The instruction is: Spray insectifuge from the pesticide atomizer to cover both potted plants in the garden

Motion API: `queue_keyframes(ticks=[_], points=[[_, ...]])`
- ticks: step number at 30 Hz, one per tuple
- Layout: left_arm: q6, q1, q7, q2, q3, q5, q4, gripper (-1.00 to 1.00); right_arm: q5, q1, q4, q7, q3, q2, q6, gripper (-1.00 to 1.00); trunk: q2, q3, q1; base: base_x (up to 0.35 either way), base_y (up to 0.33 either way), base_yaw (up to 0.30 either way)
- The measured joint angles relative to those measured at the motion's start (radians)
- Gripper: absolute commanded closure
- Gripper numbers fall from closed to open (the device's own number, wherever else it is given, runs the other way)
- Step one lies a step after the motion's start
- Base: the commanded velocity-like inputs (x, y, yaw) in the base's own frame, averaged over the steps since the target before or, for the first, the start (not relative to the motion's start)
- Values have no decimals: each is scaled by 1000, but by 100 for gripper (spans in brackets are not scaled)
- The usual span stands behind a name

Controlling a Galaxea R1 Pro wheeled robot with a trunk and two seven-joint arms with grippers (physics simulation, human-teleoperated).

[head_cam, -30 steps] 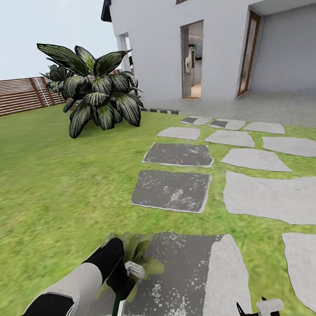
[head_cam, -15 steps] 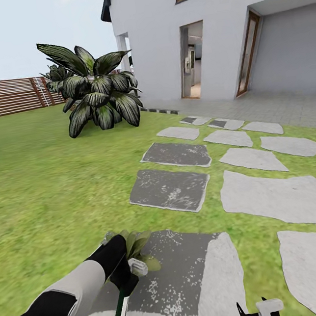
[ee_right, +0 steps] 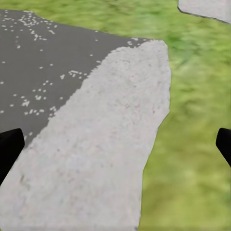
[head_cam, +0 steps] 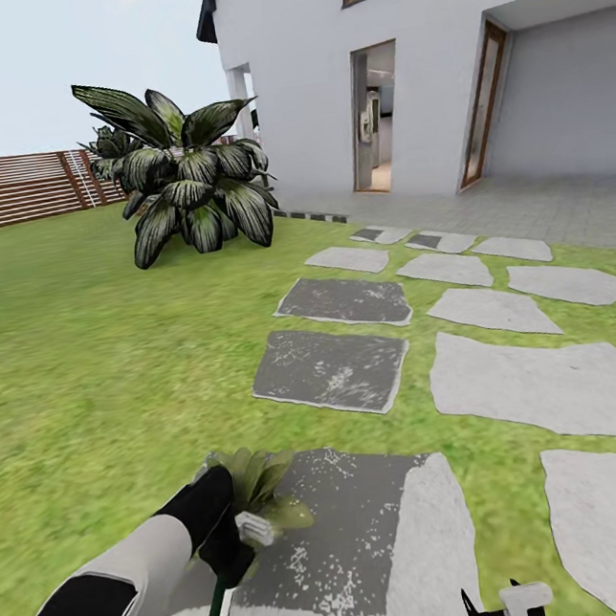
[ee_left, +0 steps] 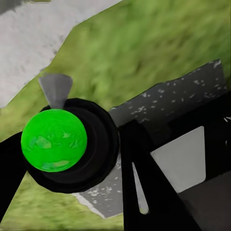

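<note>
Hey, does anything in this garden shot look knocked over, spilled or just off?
Nothing stands out. The left gripper holds the pesticide atomizer beside a small potted plant that stands upright at the edge of a stepping stone. The big bush and lawn look undisturbed.

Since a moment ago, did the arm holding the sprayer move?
Yes. The left gripper with the sprayer slid a little leftward and toward the robot across the dark stepping stone.

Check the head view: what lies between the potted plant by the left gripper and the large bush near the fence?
Bare lawn alone separates the potted plant from the large bush in the head view.
</note>
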Motion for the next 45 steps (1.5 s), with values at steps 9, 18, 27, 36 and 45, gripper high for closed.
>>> queue_keyframes(ticks=[9, 18, 27, 36, 45], points=[[-2, 28, 0, 5, -3, 1, -2, 100, 1, 0, 0, 0, 0, 1, 0, -100, 0, 0, 0, 0, 0, 0], [1, 27, 0, -4, -7, 0, -5, 100, 1, 0, 0, 0, 0, 1, 0, -100, 0, 0, 0, 0, -118, 0], [1, 26, 0, 13, -12, 0, -4, 100, 1, 0, 0, 0, 0, 2, 0, -100, 0, 0, 1, -244, -20, 0], [8, 20, 2, 20, -9, -4, -12, 100, 1, 0, 0, 0, 0, 2, 0, -100, 0, 0, 0, -151, 223, 0], [10, 12, 3, 45, -7, -3, -13, 100, 1, 0, 0, 0, 0, 2, 0, -100, 0, 0, 0, -3, 246, 0]])
